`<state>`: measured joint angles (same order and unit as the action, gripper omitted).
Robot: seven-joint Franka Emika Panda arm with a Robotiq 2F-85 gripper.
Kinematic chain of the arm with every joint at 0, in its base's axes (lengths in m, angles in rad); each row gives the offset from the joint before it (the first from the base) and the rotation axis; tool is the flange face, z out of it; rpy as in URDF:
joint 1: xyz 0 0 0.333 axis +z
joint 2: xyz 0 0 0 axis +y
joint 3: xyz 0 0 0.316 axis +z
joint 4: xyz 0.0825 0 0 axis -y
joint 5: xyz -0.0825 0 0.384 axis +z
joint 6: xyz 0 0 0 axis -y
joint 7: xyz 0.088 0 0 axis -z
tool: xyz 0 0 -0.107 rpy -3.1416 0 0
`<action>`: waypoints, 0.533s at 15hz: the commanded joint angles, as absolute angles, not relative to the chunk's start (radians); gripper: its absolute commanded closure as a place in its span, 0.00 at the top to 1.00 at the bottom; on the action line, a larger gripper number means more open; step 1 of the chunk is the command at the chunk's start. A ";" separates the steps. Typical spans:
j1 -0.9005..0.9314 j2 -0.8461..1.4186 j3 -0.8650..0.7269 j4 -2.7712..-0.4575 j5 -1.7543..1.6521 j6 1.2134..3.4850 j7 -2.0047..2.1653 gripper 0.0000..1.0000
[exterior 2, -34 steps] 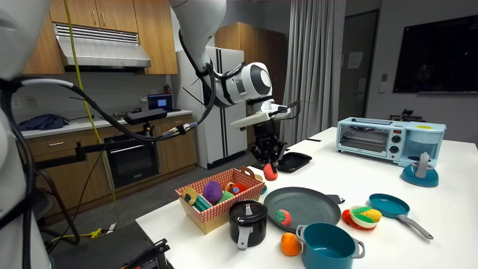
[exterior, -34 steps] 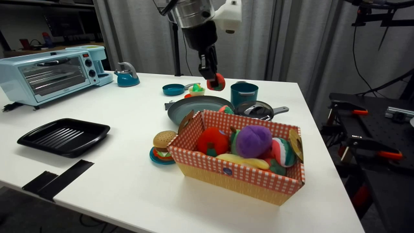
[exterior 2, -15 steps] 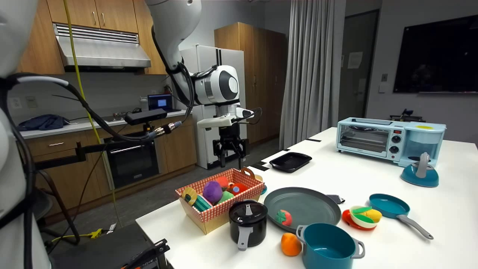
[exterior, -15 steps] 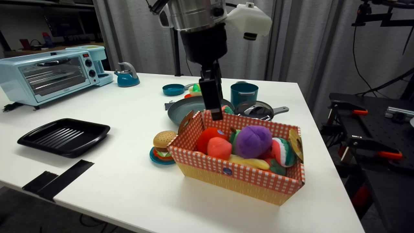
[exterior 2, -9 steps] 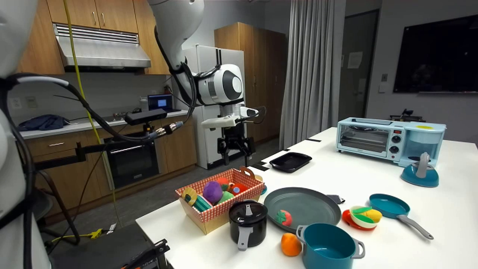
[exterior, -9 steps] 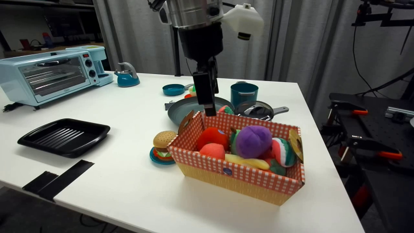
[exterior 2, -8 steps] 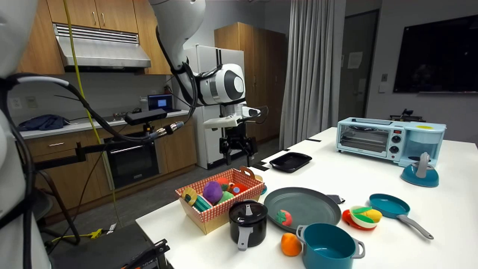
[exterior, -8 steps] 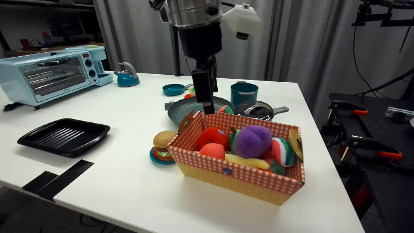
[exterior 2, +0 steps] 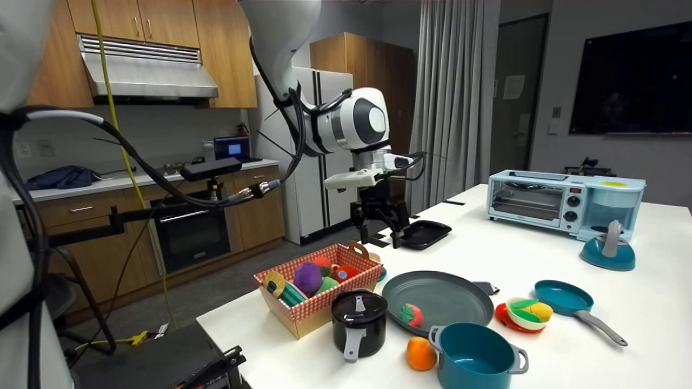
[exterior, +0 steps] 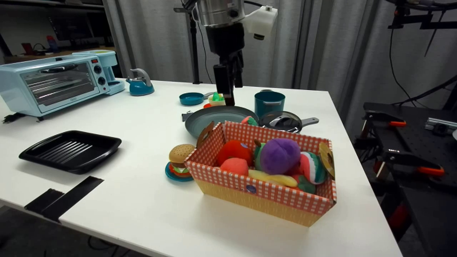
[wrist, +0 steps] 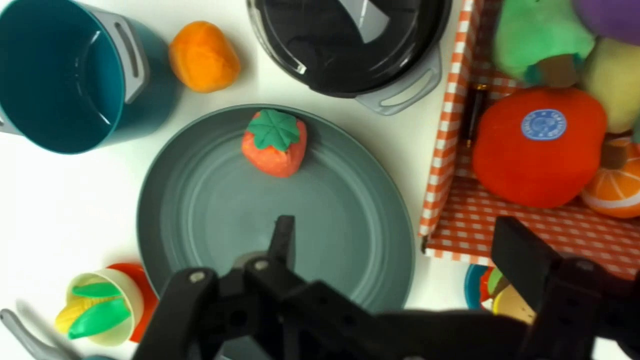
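Strawberry (wrist: pixel 274 145) shows whole in wrist view, not everywhere.

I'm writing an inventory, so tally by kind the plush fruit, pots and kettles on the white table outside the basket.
Plush fruit: 2 (strawberry, orange fruit)
Pots: 2 (teal pot, black lidded pot)
Kettles: 1 (teal kettle)
Total: 5

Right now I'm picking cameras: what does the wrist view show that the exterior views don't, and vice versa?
Only the wrist view clearly shows the looped handle of the black pot, and a narrow dark strip beside the red plush fruit, too unclear to name.

Only the exterior views show the toaster oven, the black tray, the kettle and that pot's long handle.

Shared: the open, empty gripper, the checkered basket of plush toys, the grey plate with a strawberry toy, and the teal pot.
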<state>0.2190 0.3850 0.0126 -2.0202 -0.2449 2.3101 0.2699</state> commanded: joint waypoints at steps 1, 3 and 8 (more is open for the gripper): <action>0.184 0.372 -0.019 -2.036 -0.265 2.323 0.277 1.00; 0.168 0.377 -0.036 -2.037 -0.269 2.323 0.273 1.00; 0.139 0.405 -0.058 -2.039 -0.267 2.322 0.272 1.00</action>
<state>0.1539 0.3953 -0.0528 -2.0271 -0.2526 2.3100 0.2687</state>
